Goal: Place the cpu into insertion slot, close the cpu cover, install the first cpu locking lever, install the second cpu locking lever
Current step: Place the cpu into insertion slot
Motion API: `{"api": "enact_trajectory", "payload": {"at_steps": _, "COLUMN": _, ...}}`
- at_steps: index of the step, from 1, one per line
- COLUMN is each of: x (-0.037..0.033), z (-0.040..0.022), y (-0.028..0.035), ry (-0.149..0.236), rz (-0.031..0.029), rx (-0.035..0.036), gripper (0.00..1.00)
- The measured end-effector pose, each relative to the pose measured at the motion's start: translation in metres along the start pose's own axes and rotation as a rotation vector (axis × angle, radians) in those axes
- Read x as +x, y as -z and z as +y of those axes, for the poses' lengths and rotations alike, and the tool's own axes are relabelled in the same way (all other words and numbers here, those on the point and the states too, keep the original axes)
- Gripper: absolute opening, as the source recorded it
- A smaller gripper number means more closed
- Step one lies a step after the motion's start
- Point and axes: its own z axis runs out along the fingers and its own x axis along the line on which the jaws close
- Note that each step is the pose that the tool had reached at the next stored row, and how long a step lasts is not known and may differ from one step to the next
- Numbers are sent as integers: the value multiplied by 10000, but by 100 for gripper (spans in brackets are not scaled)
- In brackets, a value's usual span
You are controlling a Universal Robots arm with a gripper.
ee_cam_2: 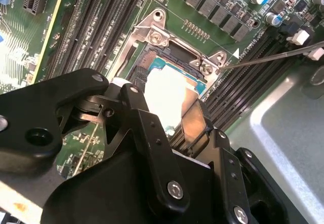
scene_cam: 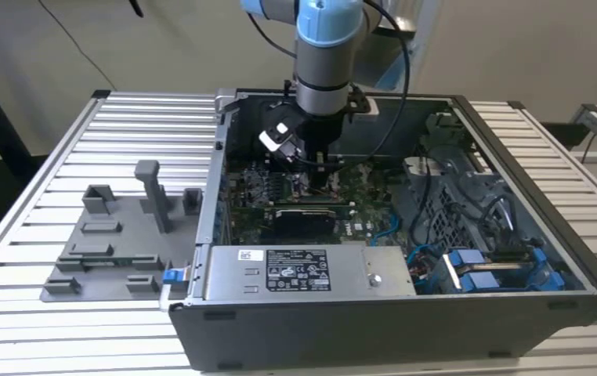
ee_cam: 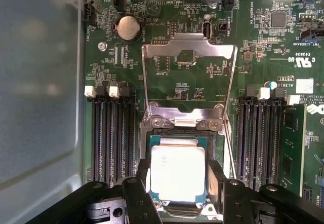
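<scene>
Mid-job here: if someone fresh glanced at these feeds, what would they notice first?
In the first wrist view, the bright cpu stands out, gripped at two opposite edges by the gripper right over the insertion slot. Beyond it the cpu cover stands open over the green board. In the exterior view, the arm reaches down into the open computer case.
</scene>
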Motion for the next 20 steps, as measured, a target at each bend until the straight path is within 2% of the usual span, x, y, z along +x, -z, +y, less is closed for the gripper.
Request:
{"api": "enact_trajectory", "payload": {"at_steps": 7, "x": -37, "z": -1, "y": -14, "ry": 46, "rz": 3, "rx": 5, "gripper": 54}}
{"api": "enact_trajectory", "payload": {"at_steps": 20, "x": -50, "z": 1, "y": -32, "ry": 56, "rz": 3, "rx": 6, "gripper": 54}}
